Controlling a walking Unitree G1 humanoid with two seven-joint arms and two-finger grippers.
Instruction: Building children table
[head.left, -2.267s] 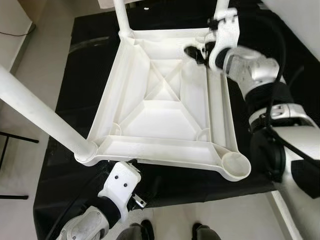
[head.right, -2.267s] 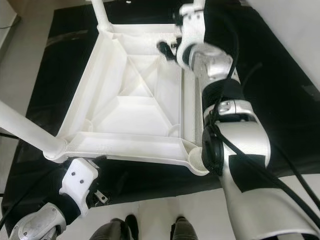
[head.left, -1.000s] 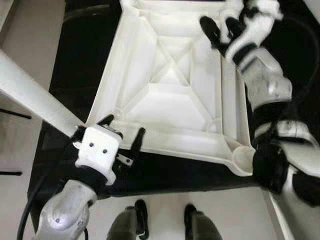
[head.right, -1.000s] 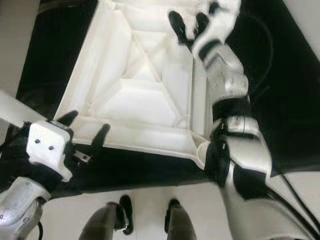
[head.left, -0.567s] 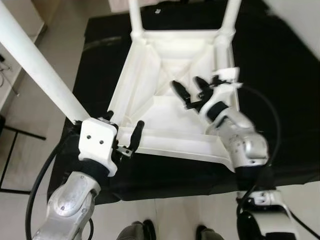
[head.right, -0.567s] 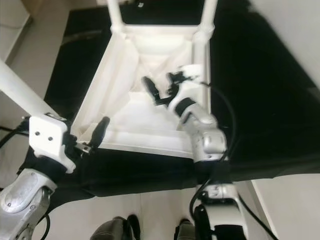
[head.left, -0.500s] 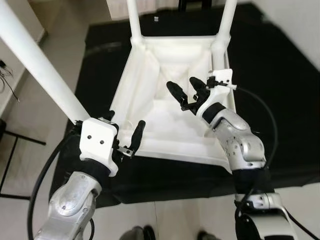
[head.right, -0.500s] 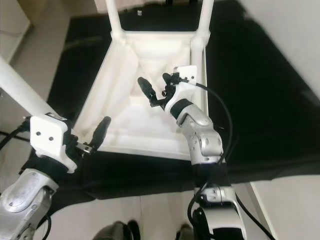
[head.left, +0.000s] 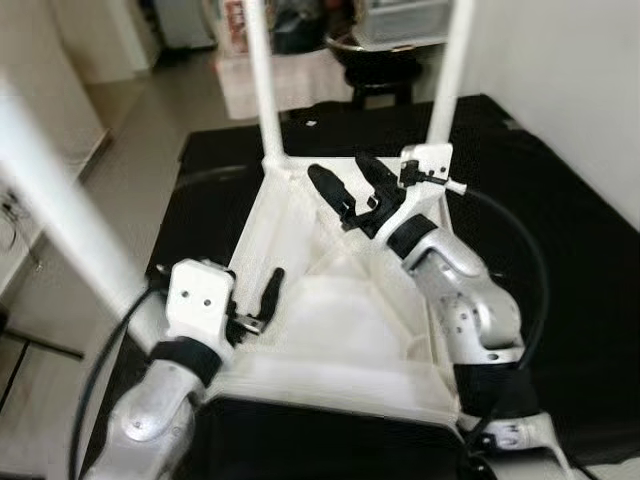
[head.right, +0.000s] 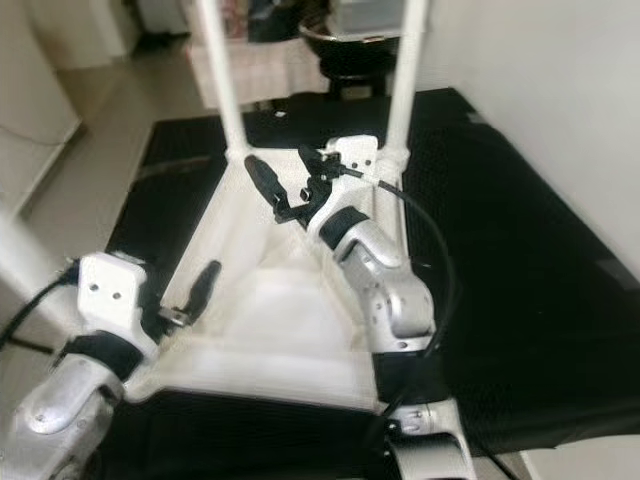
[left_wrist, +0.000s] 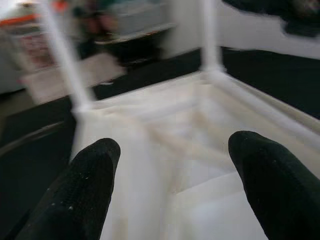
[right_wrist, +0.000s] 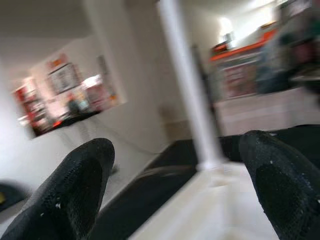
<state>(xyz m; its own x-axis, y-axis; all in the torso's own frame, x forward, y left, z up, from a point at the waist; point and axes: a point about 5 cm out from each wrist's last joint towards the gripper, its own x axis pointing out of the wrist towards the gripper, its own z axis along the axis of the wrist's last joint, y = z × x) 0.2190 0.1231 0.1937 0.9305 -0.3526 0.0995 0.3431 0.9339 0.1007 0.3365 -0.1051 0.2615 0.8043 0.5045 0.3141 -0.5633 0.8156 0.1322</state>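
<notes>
Left eye view shows a white plastic table lying upside down on a black mat, its legs pointing up. Left tool hovers at the near left rim, fingers spread, holding nothing. Right tool hangs over the far part of the underside, fingers also apart and empty.

Support: black mat spread over raised table top | on mat: white table, upturned, legs upward | floor: beyond mat's far edge
</notes>
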